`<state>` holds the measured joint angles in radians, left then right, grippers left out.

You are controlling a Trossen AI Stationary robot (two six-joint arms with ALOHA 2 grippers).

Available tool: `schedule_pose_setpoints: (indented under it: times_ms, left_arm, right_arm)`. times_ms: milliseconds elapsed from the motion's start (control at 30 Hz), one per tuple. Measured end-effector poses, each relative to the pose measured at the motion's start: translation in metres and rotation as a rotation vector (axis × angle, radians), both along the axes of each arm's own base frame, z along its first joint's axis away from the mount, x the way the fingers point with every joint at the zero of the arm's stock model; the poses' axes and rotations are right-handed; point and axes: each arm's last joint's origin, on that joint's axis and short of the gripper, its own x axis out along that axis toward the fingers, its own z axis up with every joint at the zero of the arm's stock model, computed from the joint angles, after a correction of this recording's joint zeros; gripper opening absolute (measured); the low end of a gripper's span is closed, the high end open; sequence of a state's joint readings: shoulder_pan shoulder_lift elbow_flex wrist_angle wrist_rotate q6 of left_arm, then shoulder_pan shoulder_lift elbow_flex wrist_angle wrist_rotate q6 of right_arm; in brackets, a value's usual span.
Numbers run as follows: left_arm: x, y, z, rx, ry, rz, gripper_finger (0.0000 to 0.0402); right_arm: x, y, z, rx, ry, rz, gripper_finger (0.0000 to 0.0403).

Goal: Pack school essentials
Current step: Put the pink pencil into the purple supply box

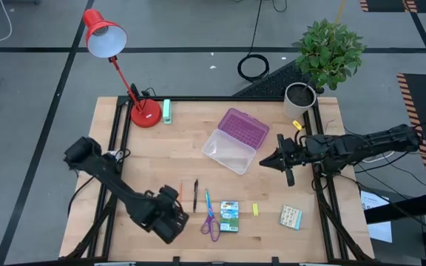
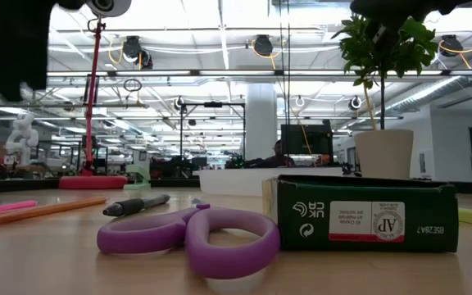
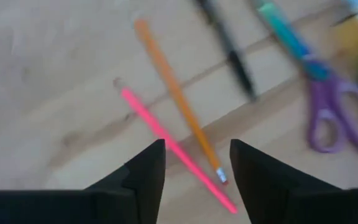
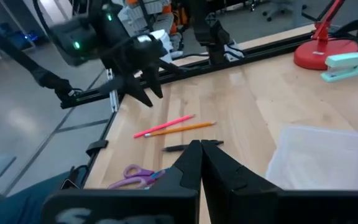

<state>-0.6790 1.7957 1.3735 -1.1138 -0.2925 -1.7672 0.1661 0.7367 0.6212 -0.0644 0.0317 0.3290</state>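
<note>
Left gripper (image 3: 196, 180) hung fingers apart over pink pencil (image 3: 169, 145) and orange pencil (image 3: 178, 98) near bench front edge. Both looked light, stiff, roll-prone; pinch mid-shaft. Right gripper (image 4: 201, 152) closed, idle by clear case (image 1: 234, 139).

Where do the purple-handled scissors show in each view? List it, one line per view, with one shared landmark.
High view: purple-handled scissors low centre, just left of the green crayon box.
Low view: front centre, handles nearest the camera.
Left wrist view: at the right edge, beyond the open jaws.
Right wrist view: low left, near the table's front edge.
Shared landmark: the black pen lying beside them.
</note>
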Motion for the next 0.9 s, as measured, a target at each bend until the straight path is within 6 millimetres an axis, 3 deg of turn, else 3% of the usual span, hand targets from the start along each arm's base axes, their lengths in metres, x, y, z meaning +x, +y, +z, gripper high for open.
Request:
schedule_pose_setpoints:
  times_ms: [167, 433, 900]
  left_arm:
    - [0.008, 0.004, -0.02, -0.055, 0.14, 0.093, 0.0186]
    - [0.018, 0.01, -0.042, -0.013, 0.209, 0.128, 0.0165]
    - [0.024, 0.014, -0.059, -0.009, 0.252, 0.215, 0.0131]
  right_arm:
    - [0.003, 0.0, 0.002, 0.004, -0.024, -0.002, 0.0]
    - [0.009, -0.001, -0.002, -0.025, -0.009, -0.076, 0.0]
    - [0.029, 0.003, -0.007, -0.076, -0.042, -0.059, 0.0]
